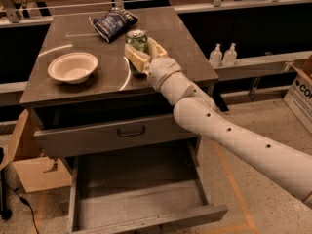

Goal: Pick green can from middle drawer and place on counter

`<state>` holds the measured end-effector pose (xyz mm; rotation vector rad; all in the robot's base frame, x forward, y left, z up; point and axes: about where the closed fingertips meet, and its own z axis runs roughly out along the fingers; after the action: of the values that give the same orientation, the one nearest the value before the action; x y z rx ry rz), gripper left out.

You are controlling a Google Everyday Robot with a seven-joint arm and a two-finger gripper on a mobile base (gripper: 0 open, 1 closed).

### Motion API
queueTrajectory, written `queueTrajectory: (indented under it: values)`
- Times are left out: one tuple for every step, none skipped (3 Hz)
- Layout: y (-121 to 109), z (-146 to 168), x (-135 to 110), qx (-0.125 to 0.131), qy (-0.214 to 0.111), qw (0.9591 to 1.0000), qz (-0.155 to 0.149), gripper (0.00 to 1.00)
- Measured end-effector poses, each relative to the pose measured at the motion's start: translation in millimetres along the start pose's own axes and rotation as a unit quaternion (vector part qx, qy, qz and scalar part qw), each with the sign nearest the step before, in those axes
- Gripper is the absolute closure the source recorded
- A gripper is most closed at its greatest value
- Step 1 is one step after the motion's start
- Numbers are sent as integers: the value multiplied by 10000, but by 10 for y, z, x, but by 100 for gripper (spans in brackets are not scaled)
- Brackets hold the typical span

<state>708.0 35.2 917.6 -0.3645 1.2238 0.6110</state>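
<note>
I have the green can (137, 39) upright, my claw (141, 48) opening around its sides so it can be left standing. It sits on the tabletop (185, 57), near the snack bag (113, 22). The middle drawer (136, 191) stands open below.

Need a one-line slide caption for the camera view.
Gripper releases the green can on the counter, beside the snack bag; middle drawer open below.

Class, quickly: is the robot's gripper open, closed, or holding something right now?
Gripper: over the counter, fingers opening to release the green can.
</note>
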Motion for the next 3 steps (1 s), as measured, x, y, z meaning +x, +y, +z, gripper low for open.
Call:
queueTrajectory:
  values:
    - [-12, -15, 49, -18, -87, 10000, -12, 61]
    - [-17, -75, 72, -43, -147, 9998, -101, 30]
    - [-17, -149, 51, -55, -166, 9996, -222, 7]
